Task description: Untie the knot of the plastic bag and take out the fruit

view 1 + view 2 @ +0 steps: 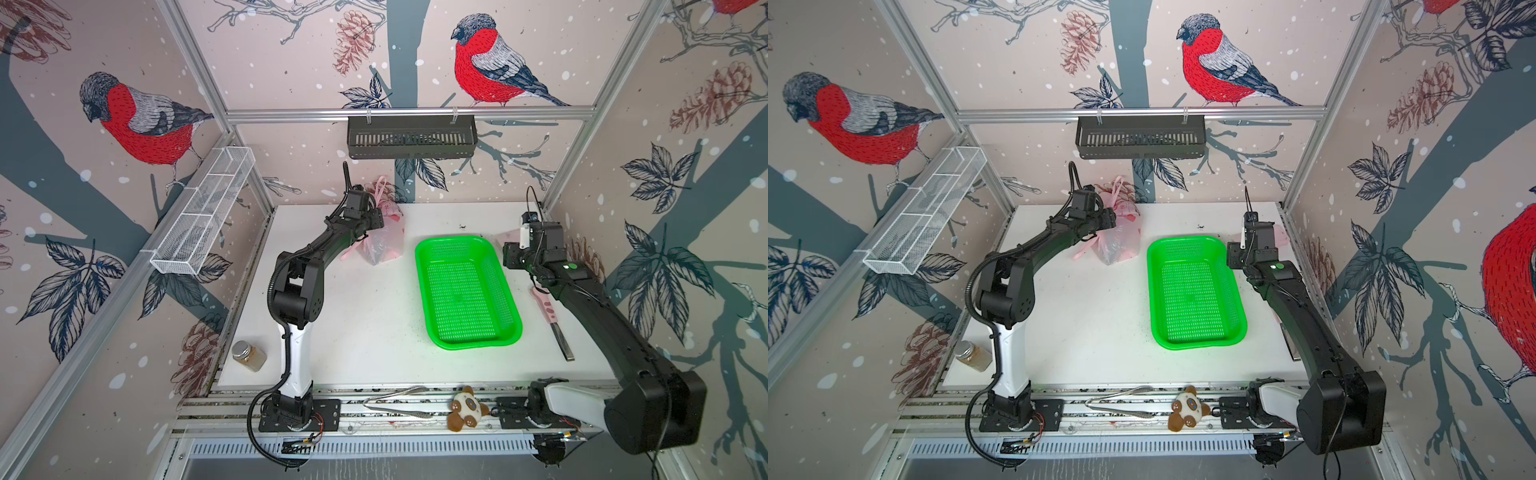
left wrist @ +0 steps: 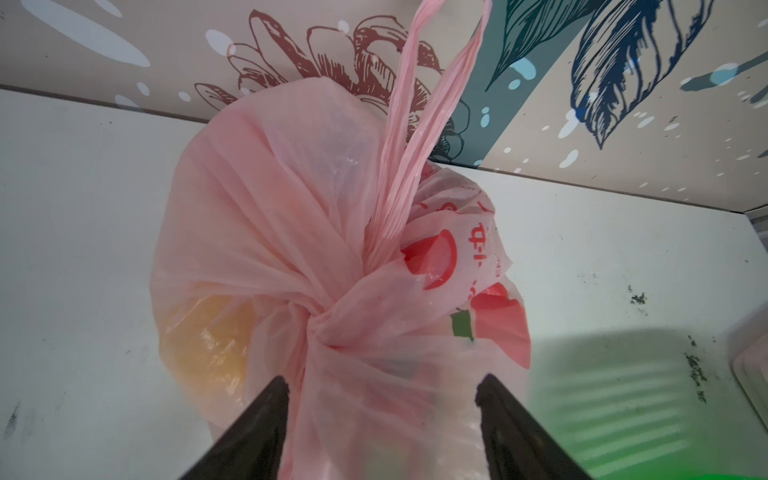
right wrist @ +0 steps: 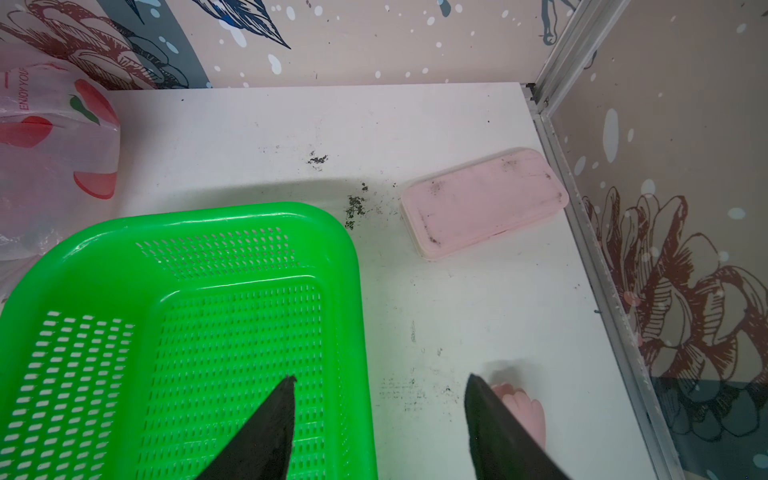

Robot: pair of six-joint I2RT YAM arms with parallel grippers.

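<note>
The plastic bag (image 2: 257, 208) is thin pink film with red fruit prints. It stands at the back of the table in both top views (image 1: 384, 245) (image 1: 1119, 245). Its knot (image 2: 328, 328) is a tight twist, and a long handle loop (image 2: 419, 124) rises from it. One yellow-orange fruit (image 2: 208, 345) shows through the film; the other fruit is hidden. My left gripper (image 2: 382, 382) has its jaws apart with the bag's gathered plastic filling the gap just under the knot; whether they press on it I cannot tell. My right gripper (image 3: 380, 380) is open and holds nothing, over the basket's right rim.
A green basket (image 1: 424, 291) lies right of the bag. A flat pink case (image 3: 484, 203) lies at the back right corner. A pink-handled knife (image 1: 552, 320) lies under the right arm. A jar (image 1: 248, 354), tongs (image 1: 399, 401) and a plush toy (image 1: 465, 409) lie along the front.
</note>
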